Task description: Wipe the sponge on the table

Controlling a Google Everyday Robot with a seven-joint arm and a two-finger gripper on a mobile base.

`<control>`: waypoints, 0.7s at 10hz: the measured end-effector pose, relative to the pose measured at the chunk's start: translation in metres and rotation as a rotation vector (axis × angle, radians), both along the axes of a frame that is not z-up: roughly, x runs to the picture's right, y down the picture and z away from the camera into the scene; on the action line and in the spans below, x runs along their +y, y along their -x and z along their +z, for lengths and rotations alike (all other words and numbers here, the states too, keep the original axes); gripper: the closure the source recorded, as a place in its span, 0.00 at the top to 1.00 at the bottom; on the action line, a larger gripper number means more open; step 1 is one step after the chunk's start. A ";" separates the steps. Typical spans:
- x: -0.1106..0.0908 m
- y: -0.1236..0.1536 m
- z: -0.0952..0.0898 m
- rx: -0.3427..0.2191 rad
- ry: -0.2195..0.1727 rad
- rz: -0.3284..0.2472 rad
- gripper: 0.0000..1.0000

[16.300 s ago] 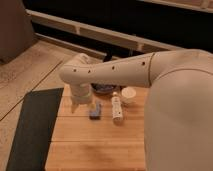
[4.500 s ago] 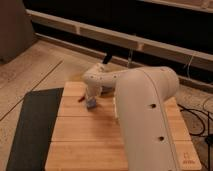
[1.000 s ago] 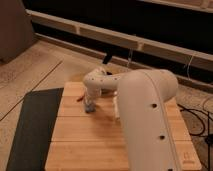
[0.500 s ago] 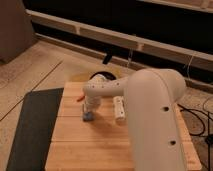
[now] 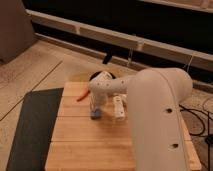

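One bulky white arm [image 5: 155, 115] filling the right, bent over the wooden bench [image 5: 80, 145]; dark mat [image 5: 32, 125] alongside, left. White bottle [image 5: 118, 106] just beside the gripper [image 5: 96, 106], down on the blue-grey sponge [image 5: 95, 115] near mid-bench; jaws shut, sponge held or not, impossible to tell. Thin orange-red object [image 5: 82, 97] close behind. Risks: knocking either neighbour with a wide stroke; losing the sponge through a loose hold.

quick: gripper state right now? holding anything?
Gripper: down at the sponge on the table, beside the white bottle; shut; whether holding anything cannot be told.
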State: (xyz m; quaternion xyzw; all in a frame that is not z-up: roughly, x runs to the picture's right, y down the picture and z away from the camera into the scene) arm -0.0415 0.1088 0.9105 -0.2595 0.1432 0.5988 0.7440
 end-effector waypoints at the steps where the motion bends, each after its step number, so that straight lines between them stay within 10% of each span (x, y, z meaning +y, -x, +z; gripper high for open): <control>1: -0.007 0.001 0.003 -0.005 -0.008 0.000 0.00; 7: 0.011 0.015 0.009 -0.048 0.029 0.047 0.49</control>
